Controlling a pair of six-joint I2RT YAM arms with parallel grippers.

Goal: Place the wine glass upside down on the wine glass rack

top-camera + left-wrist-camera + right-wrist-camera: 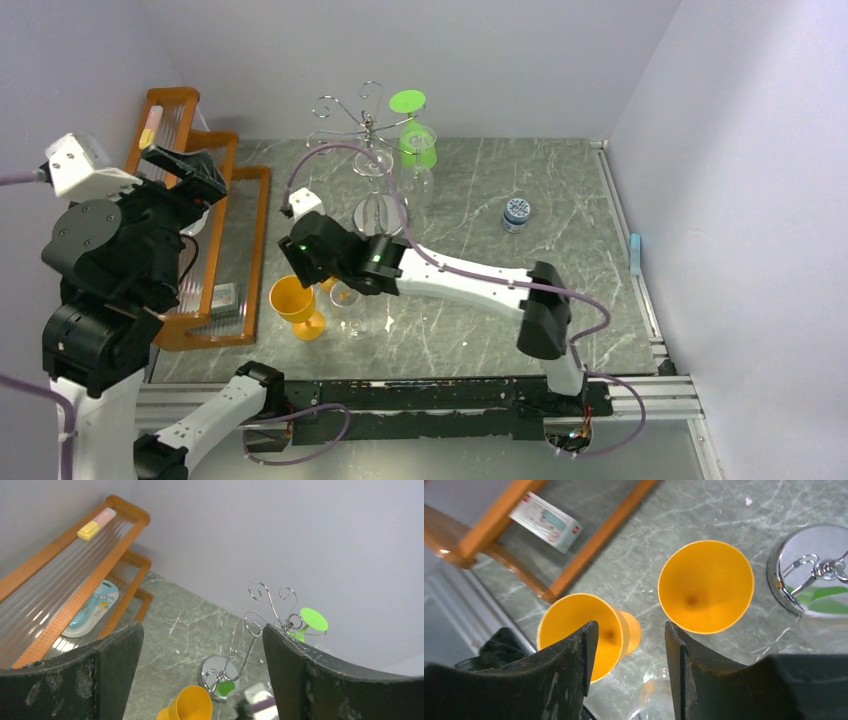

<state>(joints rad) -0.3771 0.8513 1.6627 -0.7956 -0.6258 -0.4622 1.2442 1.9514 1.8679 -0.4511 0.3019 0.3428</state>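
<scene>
Right gripper [629, 625] fills the bottom of its own wrist view. Its jaws are parted to a moderate gap and hold nothing, and it hangs above a cluster of three glasses toward the near-left part of the bench. Under the gap between its tips stands the orange wine glass [574, 630], upright on its foot with the bowl mouth up. Its long axis is therefore vertical, running more across the gripper's line of approach than along it. A second orange glass [706, 587] stands just beside it on the far side, and a clear glass [651, 702] toward the arm's base. Which of the three is meant cannot be settled, though the first looks likeliest.

The wine glass rack [371, 122] stands near the middle of the far edge, its base close to the cluster, with a green glass [417, 140] hung upside down on it. The left gripper [201, 630] is spread wide and empty, raised over the wooden rack [262, 240] along the left edge, so the right arm is plainly nearer. I judge the grasp should take the stem side-on, so the glass can be inverted.
</scene>
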